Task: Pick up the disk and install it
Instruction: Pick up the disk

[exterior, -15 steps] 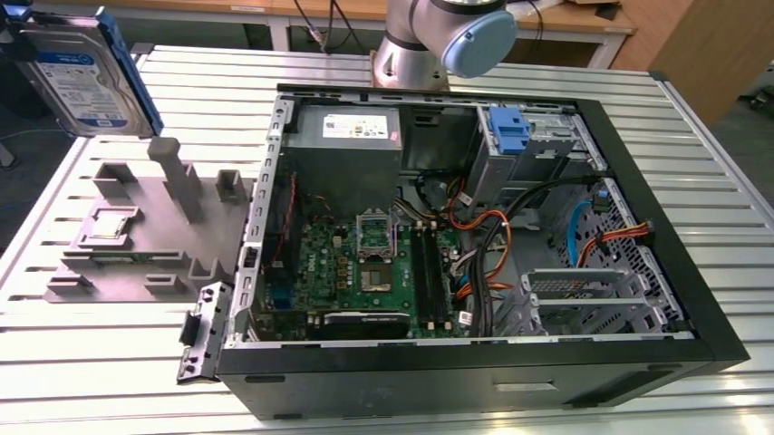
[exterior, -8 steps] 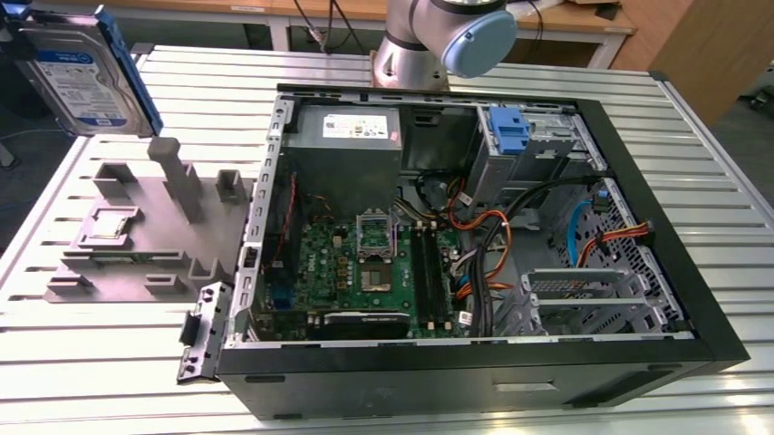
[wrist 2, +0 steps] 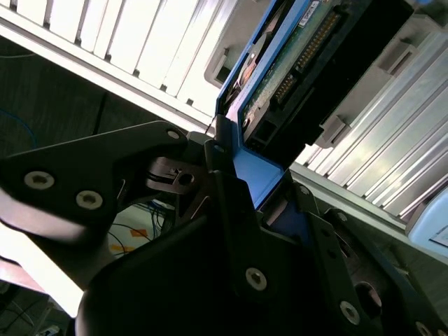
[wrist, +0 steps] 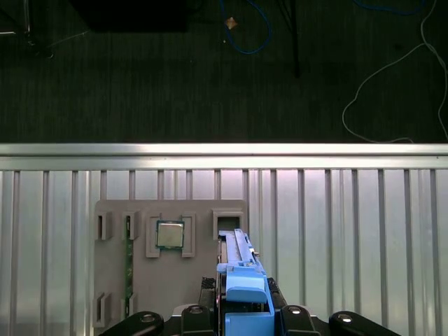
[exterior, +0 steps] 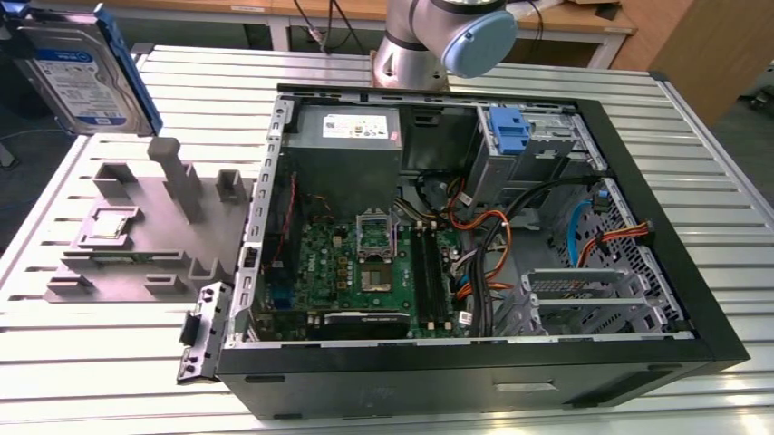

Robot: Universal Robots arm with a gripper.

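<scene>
Exterior view, items by size.

1. Slatted silver aluminium table (exterior: 726, 181): is spanning the whole frame and is carrying everything below.
2. Open black steel computer case (exterior: 484, 381): is lying on its side across the centre and right of the frame, with its green motherboard and cabling exposed.
3. Grey moulded plastic fixture block (exterior: 121, 272): is sitting at the left of the frame, just beside the case.
4. Flat rectangular silver disk with white-and-blue label and blue carrier rails (exterior: 79, 72): is being held up in the upper left corner of the frame, well apart from the case. In the first wrist view it is hanging over the fixture block.
5. Black two-finger gripper (wrist 2: 259, 171): is clamping the disk by its blue carrier in the second wrist view, one finger on each side.
6. Small square silver chip (exterior: 109, 222): is resting in its pocket in the fixture block.

Handling note for item 4: probably rigid, fairly dense and shock-sensitive. The plastic rails are offering the safer hold, which is keeping pressure off the bare circuit board and connector.
</scene>
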